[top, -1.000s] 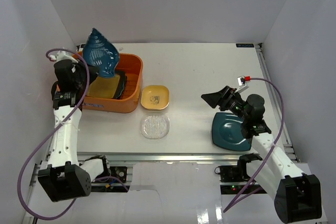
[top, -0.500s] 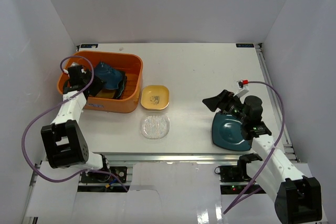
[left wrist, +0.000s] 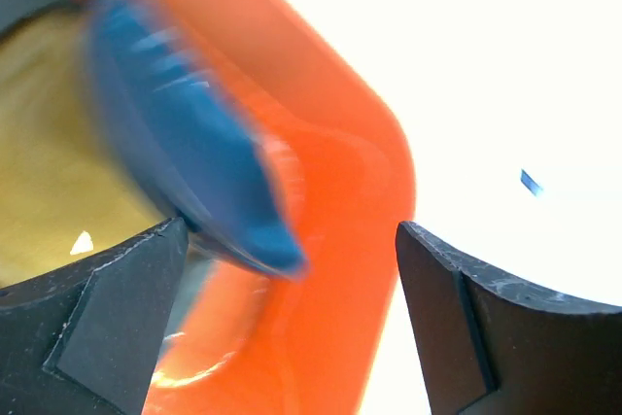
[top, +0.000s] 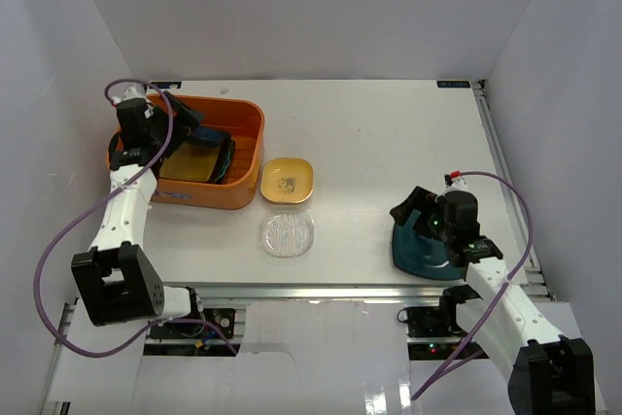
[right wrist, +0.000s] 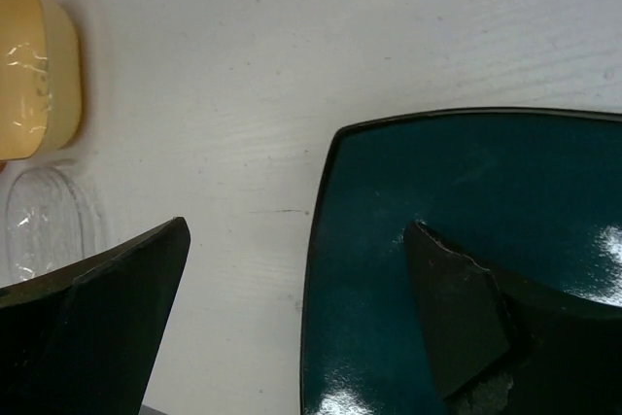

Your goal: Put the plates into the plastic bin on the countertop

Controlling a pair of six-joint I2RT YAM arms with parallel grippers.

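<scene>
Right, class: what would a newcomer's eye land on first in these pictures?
The orange bin at the table's far left, plates stacked inside, with the left arm's fingers open above it. The dark teal square plate at the near right, the right arm's fingers open, straddling its edge. A yellow plate and a glass plate sit mid-table.

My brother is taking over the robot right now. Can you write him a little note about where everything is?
Left gripper: open, above the orange bin.
Right gripper: open, straddling the edge of the dark teal square plate, not gripping yet.
Done, in the bin: scalloped teal plate, amber plate.
Left to do, on the countertop: dark teal square plate, yellow square plate, clear glass plate.
</scene>
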